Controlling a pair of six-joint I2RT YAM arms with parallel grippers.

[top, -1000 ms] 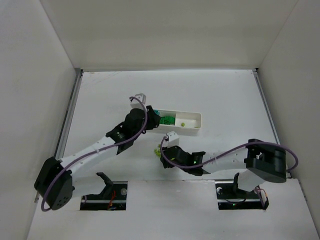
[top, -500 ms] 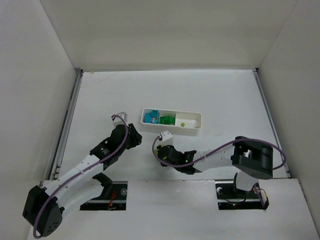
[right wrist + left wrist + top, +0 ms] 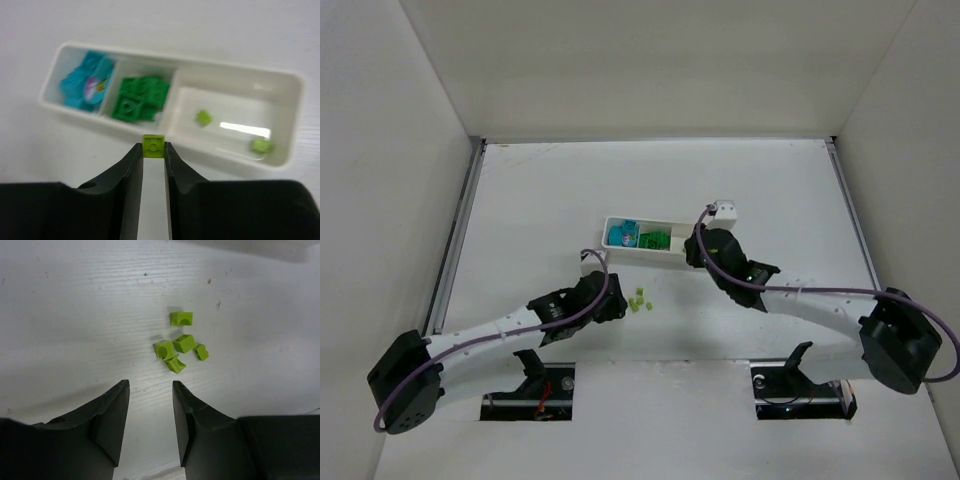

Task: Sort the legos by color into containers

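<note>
Top view: the left gripper (image 3: 617, 306) is sitting low over the table (image 3: 520, 200), with a little bunch of loose yellow-green legos (image 3: 639, 299) just beside its tips. The right gripper (image 3: 698, 252) is hanging over the right end of the white tray (image 3: 645, 256).

Left wrist: jaws are standing apart and empty, with the loose bunch lying just ahead, slightly right.

Right wrist: jaws are pinching one yellow-green brick (image 3: 153, 146) above the tray's near wall. Cyan bricks (image 3: 82, 82) are filling the left compartment, dark green bricks (image 3: 140, 97) the middle, and two yellow-green bits (image 3: 204, 117) the right. One cyan piece is showing a pinkish patch, too blurry to read.
</note>
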